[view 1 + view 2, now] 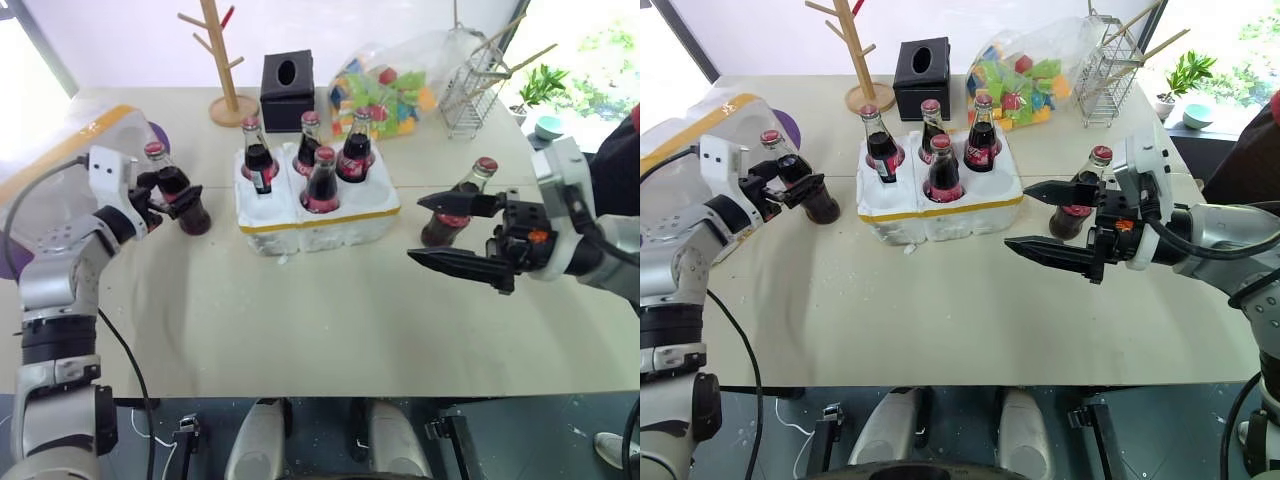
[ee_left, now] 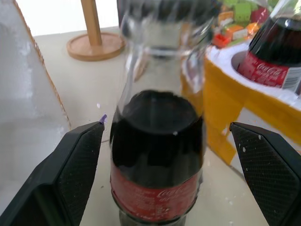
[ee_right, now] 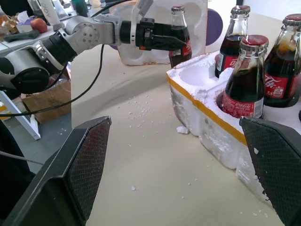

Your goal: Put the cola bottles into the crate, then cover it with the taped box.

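On the beige worktop (image 1: 330,310), crate (image 1: 320,215) at upper centre. Left pincer (image 1: 172,196) spread around a cola bottle (image 1: 178,190), ungripped; right pincer (image 1: 455,232) spread, empty. Could knock the bottle over if closed off-centre.

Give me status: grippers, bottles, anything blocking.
Left gripper open, straddling a loose cola bottle. Right gripper open, empty, by another cola bottle. Crate holds four. Nothing blocking.
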`<state>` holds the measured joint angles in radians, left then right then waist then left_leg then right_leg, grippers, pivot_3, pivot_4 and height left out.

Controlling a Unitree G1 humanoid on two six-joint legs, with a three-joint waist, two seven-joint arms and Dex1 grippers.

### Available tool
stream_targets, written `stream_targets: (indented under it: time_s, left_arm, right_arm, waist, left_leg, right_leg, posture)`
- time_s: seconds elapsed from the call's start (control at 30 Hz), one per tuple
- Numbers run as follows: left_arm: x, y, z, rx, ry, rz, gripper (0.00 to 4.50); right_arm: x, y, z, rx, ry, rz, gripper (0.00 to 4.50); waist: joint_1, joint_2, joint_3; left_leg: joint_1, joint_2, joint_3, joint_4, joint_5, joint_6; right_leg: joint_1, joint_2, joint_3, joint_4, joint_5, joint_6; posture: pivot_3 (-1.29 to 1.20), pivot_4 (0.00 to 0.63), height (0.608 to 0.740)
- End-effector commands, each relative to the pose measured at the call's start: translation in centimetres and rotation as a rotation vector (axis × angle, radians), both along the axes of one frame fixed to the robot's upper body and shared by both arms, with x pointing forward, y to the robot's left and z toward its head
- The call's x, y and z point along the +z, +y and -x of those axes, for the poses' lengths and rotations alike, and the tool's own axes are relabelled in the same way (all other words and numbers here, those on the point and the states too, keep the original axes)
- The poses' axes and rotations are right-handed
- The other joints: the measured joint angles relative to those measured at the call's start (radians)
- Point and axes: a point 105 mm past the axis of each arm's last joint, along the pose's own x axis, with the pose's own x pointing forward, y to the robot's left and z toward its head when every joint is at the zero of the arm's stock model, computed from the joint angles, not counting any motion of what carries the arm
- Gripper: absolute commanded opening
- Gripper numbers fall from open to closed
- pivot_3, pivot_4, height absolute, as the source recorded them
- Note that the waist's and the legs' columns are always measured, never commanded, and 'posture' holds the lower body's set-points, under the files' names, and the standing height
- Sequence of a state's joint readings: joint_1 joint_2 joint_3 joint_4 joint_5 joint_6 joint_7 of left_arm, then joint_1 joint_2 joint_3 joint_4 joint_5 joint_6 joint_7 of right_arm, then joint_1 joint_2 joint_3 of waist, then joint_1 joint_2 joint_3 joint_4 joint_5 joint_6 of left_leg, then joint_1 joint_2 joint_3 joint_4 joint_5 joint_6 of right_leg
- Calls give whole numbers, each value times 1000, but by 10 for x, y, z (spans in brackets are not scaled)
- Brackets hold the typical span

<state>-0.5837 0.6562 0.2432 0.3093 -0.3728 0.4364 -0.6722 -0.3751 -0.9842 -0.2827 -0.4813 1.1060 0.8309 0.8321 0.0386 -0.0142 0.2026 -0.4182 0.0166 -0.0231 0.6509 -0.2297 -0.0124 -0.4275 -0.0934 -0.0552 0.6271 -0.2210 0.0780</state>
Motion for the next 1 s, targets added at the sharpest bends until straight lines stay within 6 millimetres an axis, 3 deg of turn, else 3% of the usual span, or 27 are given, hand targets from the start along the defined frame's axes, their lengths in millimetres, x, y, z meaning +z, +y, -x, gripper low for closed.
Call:
stream_targets:
  time_s: [0.03, 0.13, 0.2, 0.23, 0.4, 0.57, 0.63, 0.73, 0.83, 1.0]
  left_arm:
    - [6, -2, -6, -12, -36, -39, 4468]
    - [7, -4, -8, -28, -41, -34, 3622]
    - [8, -4, -7, -36, -37, -38, 2700]
    - [9, -4, -5, -45, -35, -45, 2612]
    - [32, -6, 17, -151, -53, 36, 2612]
    - [95, -34, 68, -518, -102, 207, 2612]
    - [115, -40, 74, -583, -122, 250, 2612]
    - [133, -57, 61, -639, -165, 247, 2612]
    - [133, -76, 46, -667, -168, 204, 2612]
    - [104, -102, 27, -709, -113, 82, 2612]
  right_arm:
    - [10, 1, 2, -7, -49, -12, 4500]
    - [10, 1, 1, -18, -49, -15, 4500]
    - [11, 2, 1, -20, -50, -23, 4500]
    - [12, 2, 1, -21, -50, -29, 4500]
    - [13, 3, 1, -30, -51, -37, 4500]
    - [12, 2, 1, -44, -45, -31, 4500]
    - [12, 1, 1, -49, -44, -32, 4500]
    - [12, 1, -2, -59, -46, -33, 4500]
    - [12, 1, -4, -67, -49, -38, 4500]
    - [13, -1, -3, -92, -53, -46, 4500]
  waist:
    - [0, 0, 0]
    - [-1, 0, 0]
    - [-1, 0, 0]
    - [-1, 0, 0]
    - [-4, -1, 0]
    - [-7, -4, 3]
    - [2, -4, 3]
    - [3, -4, 3]
    - [-1, -4, 2]
    - [-4, -4, 3]
  left_leg:
    - [0, 0, 0, 0, 0, 0]
    - [-1, 0, 0, 0, 0, 0]
    - [-1, 0, 0, 0, 0, 0]
    - [-1, 0, 0, 0, 0, 0]
    - [-1, 0, 0, 0, 0, 0]
    - [-6, 0, -1, 0, 0, 0]
    - [-7, 0, -2, 2, 0, 0]
    - [-7, 0, -3, 4, 0, 0]
    - [-5, -1, -1, 5, 0, 0]
    - [-5, 0, -2, 5, 0, 0]
  right_leg:
    - [0, 0, 0, 0, 0, 0]
    - [0, 0, 0, -1, 0, 0]
    - [0, 0, 0, -1, 0, 1]
    - [0, 0, 0, -1, 0, 1]
    - [0, 0, 0, -1, 0, 1]
    - [-5, 0, 0, 0, 0, 1]
    - [-6, 0, -1, 1, 0, 0]
    - [-3, 0, -2, 1, -1, -2]
    - [-1, 0, 0, 0, -1, -2]
    - [-2, 1, 0, 1, 1, 1]
  posture:
    - [0, 150, 740]
    - [0, 150, 740]
    - [0, 150, 740]
    - [0, 150, 740]
    - [0, 150, 740]
    - [0, 150, 740]
    - [0, 150, 740]
    - [0, 150, 740]
    - [0, 150, 740]
    - [0, 150, 740]
